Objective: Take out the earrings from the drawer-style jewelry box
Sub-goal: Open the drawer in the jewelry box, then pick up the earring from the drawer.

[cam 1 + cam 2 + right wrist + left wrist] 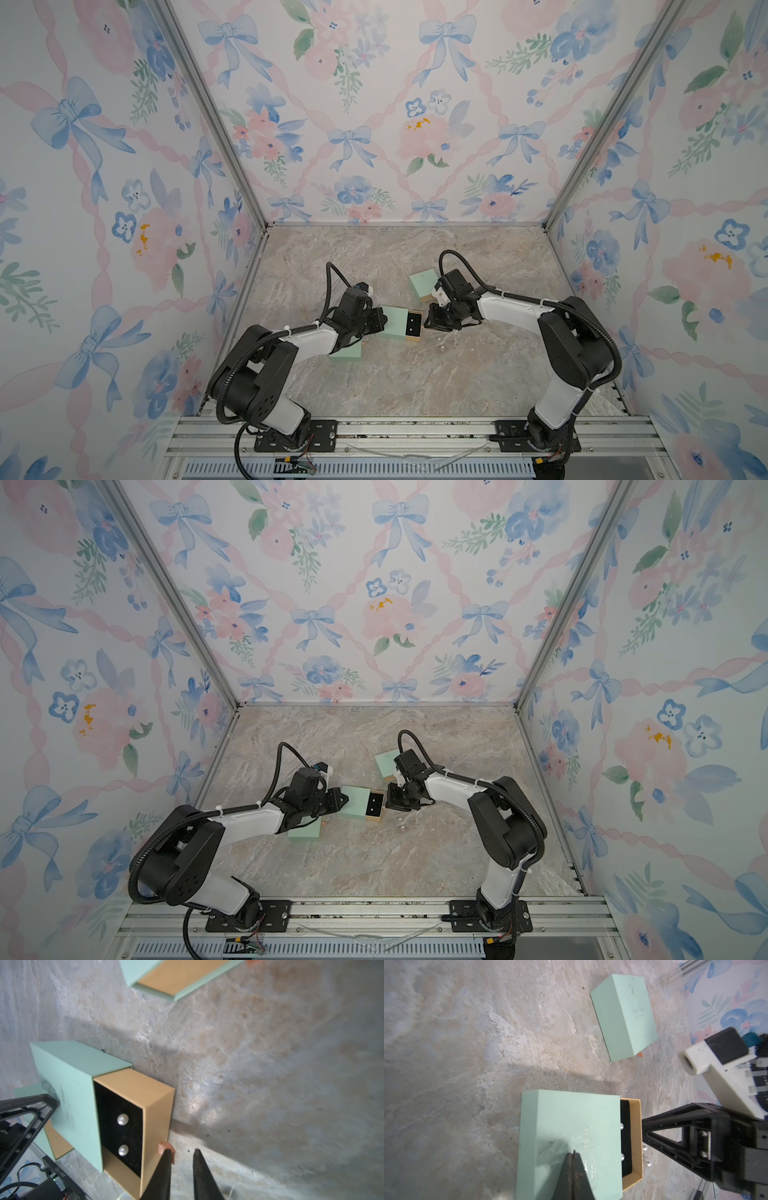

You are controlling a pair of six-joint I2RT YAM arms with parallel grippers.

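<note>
- Right gripper (181, 1152) sits nearest: jaws narrowly parted, empty, touching the pink tab (165, 1147).
- Left gripper (573, 1154), jaws closed, presses down on the mint sleeve (566, 1126); hold it firm.
- Two earrings (122, 1120) sit on the black pad in the part-open drawer (153, 1101); two loose pearls (707, 1148) lie just beside it.
- Pull the drawer further, then pinch each pearl from above.
- Marble counter (415, 382); floral walls (374, 124).

The jewelry box (68, 1093) sleeve touching the left end effector (573, 1153) is matt mint-green card. That end effector's fingers (565, 1174) are dull, scuffed black plastic. Just beside the right end effector (181, 1150), the drawer (158, 1105) is smooth tan card with a black velvety lining (116, 1101). The earrings (122, 1119) are glossy, pearly. The table (270, 1064) looks like mottled stone.
</note>
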